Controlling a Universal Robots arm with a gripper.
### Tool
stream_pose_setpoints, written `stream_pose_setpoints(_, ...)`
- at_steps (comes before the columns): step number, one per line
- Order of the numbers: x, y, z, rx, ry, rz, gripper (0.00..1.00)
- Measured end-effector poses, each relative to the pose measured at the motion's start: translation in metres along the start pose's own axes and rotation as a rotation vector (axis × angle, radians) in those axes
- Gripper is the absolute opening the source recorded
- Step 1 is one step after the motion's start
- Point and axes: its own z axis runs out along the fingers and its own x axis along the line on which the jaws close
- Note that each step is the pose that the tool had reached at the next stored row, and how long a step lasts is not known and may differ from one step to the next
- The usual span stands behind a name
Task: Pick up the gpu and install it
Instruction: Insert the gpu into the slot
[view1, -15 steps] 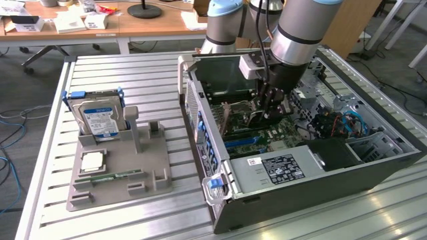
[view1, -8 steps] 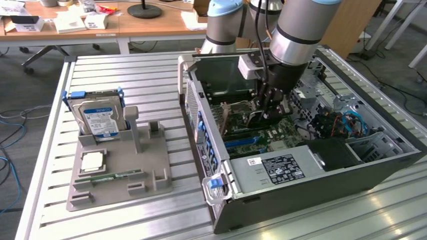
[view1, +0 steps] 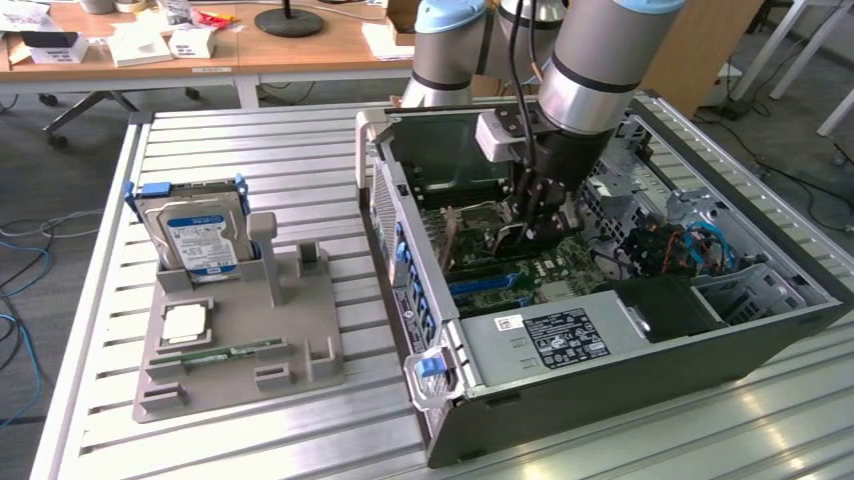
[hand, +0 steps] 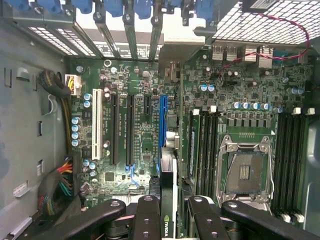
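Pincer (view1: 523, 228) down inside the open computer case (view1: 601, 385), which lies on its side on the slatted tabletop (view1: 267, 140).

Grip: pincer mostly closed, clamped on the gpu (hand: 167, 187). The card stands edge-on between my fingers (hand: 146, 220), a black face with a small green logo showing just by the pads.

Under the pincer: the green motherboard (hand: 142, 145). The gpu's edge runs in line with the long blue slot (hand: 162, 117), and the card's far end overlaps the near end of that slot. Cannot tell whether the card touches the slot or hangs just above it.

To one side of the held card: black slots, then a white slot (hand: 95, 125). To the other side: the open processor socket (hand: 245, 172) with its metal frame.

Outside the case, well apart from the pincer: a grey holder (view1: 247, 335) on the tabletop. It carries a hard drive (view1: 200, 238) standing upright and a narrow memory stick (view1: 230, 352) lying flat.
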Motion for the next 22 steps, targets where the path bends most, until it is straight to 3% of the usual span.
stream_pose_setpoints(22,0.0006,0.0001,0.0075,0.0,0.0,0.0,0.26)
